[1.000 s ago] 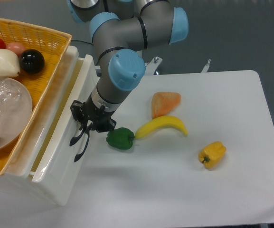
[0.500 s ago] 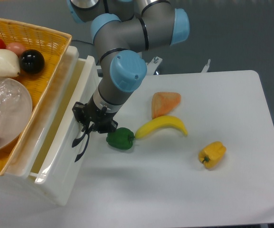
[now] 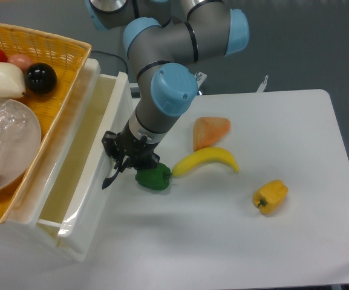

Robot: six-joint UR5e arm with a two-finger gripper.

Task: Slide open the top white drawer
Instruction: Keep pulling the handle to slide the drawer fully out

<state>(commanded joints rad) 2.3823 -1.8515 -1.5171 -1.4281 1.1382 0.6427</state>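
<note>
Top drawer pulled well out at the worktop's left edge.

My end effector (image 3: 118, 162) grips the edge of the top white drawer (image 3: 89, 175), whose tray stands open beneath the basket (image 3: 53, 45). I judge the green pepper (image 3: 153, 177) no risk, as it lies well below my wrist: pulling further should pass above it. Open room lies along the worktop's near edge.
</note>
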